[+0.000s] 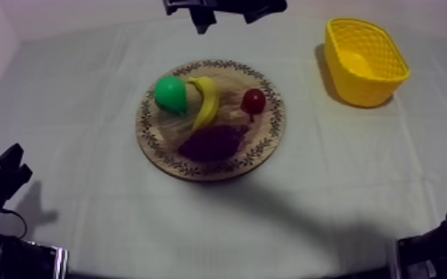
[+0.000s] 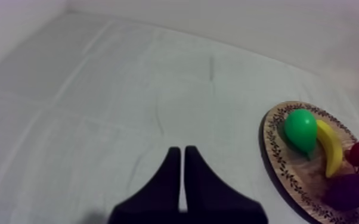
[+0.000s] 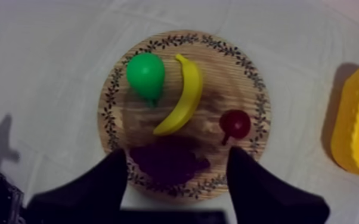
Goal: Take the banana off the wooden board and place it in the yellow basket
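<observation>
With 12 o'clock at the far edge of the table (image 1: 78, 111) as the top view has it, the round wooden board (image 1: 146, 122) lies at the middle of the cloth; the yellow basket (image 1: 364, 87) stands upright at about 2 o'clock from it, well apart.

The banana (image 1: 206, 102) lies on the board, running from near 12 o'clock down toward the centre, its curve bowed toward 3 o'clock. The pear (image 1: 171, 94) sits just beside it at 10 o'clock; the small red fruit (image 1: 253, 100) rests at 2 o'clock; the bunch of grapes (image 1: 213, 142) lies at 6 o'clock, close to the banana's lower tip.

The robot's right end effector (image 3: 178, 152) hangs beyond the board's 12 o'clock side; its fingers stand wide apart, one to each side of the grapes as its wrist camera sees them, with nothing gripped between them. The left end effector (image 2: 182, 154) is narrow, its two fingers lying together as a wedge over bare cloth; in the top view that arm sits at about 8 o'clock from the board, well apart from it.
</observation>
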